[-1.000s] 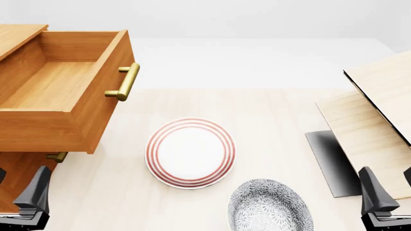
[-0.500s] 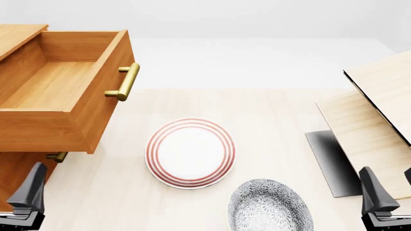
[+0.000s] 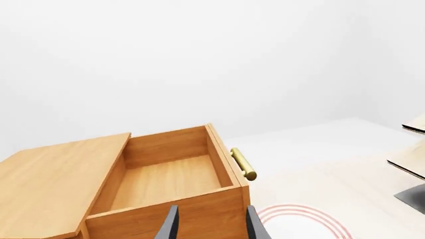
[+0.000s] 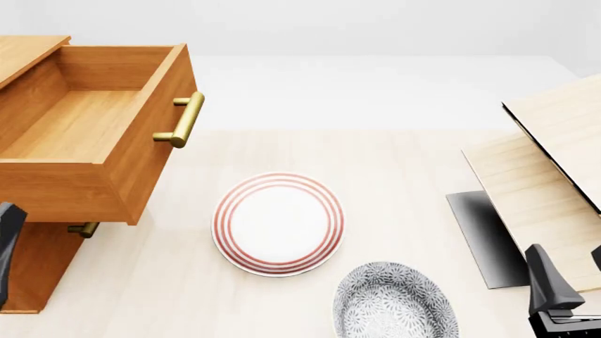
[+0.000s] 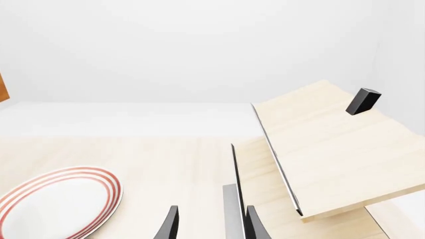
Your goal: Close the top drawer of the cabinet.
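The top drawer stands pulled out of the cabinet at far left; both the left gripper and the right gripper hover with parted, empty jaws.

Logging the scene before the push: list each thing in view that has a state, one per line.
Orange-brown wooden top drawer: pulled fully open, empty.
Lower drawer with brass handle: shut.
Red-ringed white plate: flat on table, empty.
Grey patterned bowl: upright, empty.
Left gripper: open, holding nothing.
Right gripper: open, holding nothing.
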Tool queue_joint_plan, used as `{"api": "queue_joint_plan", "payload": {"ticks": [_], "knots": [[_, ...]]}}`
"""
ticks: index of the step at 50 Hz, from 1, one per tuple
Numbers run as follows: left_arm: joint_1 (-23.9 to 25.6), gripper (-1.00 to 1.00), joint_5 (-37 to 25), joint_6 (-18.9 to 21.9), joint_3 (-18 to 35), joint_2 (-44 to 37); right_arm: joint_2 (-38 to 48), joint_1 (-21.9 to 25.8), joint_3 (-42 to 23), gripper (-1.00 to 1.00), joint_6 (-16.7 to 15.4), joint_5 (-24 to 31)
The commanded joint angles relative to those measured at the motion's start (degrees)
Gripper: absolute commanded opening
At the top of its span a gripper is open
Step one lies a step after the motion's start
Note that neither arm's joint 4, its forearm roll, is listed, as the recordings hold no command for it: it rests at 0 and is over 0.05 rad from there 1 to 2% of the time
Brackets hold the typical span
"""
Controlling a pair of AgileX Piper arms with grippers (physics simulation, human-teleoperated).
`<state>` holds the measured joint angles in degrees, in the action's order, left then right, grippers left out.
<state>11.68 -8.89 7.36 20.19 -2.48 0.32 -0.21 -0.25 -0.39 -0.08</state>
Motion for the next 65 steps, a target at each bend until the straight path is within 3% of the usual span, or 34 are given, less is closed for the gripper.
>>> {"api": "queue_joint_plan", "payload": {"ticks": [1, 17, 22, 37, 47, 54, 65], "knots": [[8.1, 1.0, 0.9, 1.6, 7.7, -6.2, 0.0, 0.0, 0.0, 1.0, 0.0, 0.0], [20.6, 1.0, 11.1, 3.5, 14.3, -23.9, 0.0, 0.0, 0.0, 1.0, 0.0, 0.0], [24.8, 1.0, 16.6, 7.2, 16.0, -30.9, 0.0, 0.0, 0.0, 1.0, 0.0, 0.0], [29.6, 1.0, 25.5, 10.2, 19.9, -45.0, 0.0, 0.0, 0.0, 1.0, 0.0, 0.0], [33.6, 1.0, 28.1, 11.9, 25.1, -53.3, 0.1, 0.0, 0.0, 1.0, 0.0, 0.0], [36.6, 1.0, 27.7, 12.2, 31.8, -61.8, 0.1, 0.0, 0.0, 1.0, 0.0, 0.0], [37.4, 1.0, 26.4, 8.8, 38.6, -69.3, 0.1, 0.0, 0.0, 1.0, 0.0, 0.0]]}}
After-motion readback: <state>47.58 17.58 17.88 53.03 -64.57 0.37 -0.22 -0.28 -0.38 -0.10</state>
